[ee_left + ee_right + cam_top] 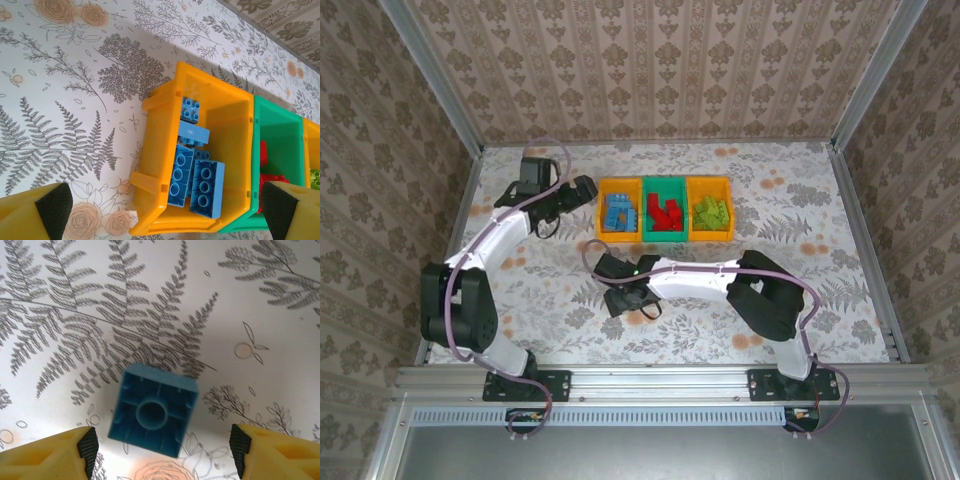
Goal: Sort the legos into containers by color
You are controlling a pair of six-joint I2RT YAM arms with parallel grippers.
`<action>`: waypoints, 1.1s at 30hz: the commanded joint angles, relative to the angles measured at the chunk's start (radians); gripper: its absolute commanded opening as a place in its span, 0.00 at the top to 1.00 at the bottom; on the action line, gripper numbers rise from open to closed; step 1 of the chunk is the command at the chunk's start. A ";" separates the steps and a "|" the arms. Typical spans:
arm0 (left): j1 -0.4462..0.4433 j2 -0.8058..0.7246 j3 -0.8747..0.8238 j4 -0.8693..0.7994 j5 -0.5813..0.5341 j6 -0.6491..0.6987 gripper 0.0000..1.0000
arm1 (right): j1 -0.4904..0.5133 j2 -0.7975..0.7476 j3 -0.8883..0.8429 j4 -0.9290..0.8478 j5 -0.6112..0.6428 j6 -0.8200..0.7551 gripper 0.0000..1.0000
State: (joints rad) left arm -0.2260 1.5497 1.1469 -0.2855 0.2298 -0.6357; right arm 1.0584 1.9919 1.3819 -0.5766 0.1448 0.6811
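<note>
A lone blue brick [154, 411] lies hollow side up on the table [75, 290], framed by my right gripper [163, 450]. Its yellow fingers [87, 450] are spread wide to either side, and neither pad touches the brick. From the top camera, that gripper [620, 285] sits on the near side of the bins, apart from them. The three bins stand joined in a row toward the far side of the table. The left bin [227, 130] is orange-yellow and holds the blue bricks [195, 175]. The green bin [280, 135] in the middle holds the red bricks [665, 215]. The right bin [710, 181], also orange-yellow, holds the light green bricks [711, 212]. My left gripper [165, 204] hangs spread and empty to the left of the left bin; from above it [582, 190] is just beside that bin's left end
</note>
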 commanded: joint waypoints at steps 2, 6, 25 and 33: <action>0.019 -0.046 -0.041 0.023 -0.012 0.013 0.00 | -0.001 0.043 0.053 -0.053 0.019 -0.003 0.28; 0.024 -0.059 -0.063 0.025 -0.014 0.022 0.00 | -0.001 0.065 0.076 -0.071 0.019 -0.010 0.35; 0.039 -0.092 -0.126 0.030 -0.033 0.072 0.00 | -0.043 0.030 0.186 -0.148 0.088 -0.077 0.75; 0.039 -0.155 -0.181 0.010 -0.060 0.154 0.00 | -0.233 -0.067 0.161 0.103 -0.137 -0.075 0.74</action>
State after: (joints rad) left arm -0.1947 1.4368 0.9894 -0.2611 0.1932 -0.5411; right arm 0.8852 1.9907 1.5410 -0.6056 0.1230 0.6052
